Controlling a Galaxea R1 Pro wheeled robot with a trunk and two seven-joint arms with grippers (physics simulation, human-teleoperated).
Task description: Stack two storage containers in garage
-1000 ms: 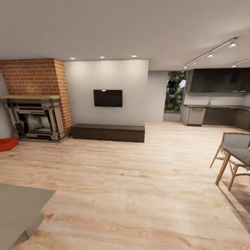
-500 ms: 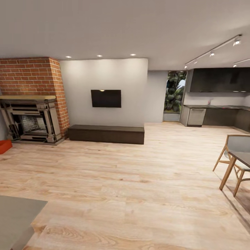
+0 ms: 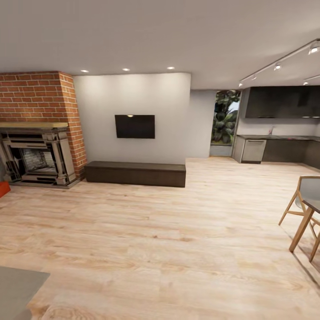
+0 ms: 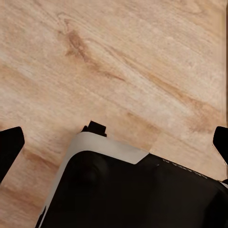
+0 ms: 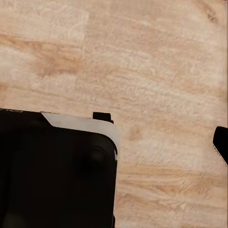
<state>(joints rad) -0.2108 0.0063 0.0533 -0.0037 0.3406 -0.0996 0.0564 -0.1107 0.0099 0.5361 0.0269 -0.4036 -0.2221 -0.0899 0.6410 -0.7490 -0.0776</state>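
Left end effector (image 4: 114, 137) spread wide, empty, above plank floor (image 4: 142, 57)

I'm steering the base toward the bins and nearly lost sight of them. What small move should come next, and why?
Probably turn the base left: just a sliver of an orange-red container shows at the head view's left edge, beside the fireplace.

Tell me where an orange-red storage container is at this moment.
In the head view, a sliver of one storage container shows at the far left edge, on the wood floor just left of the fireplace.
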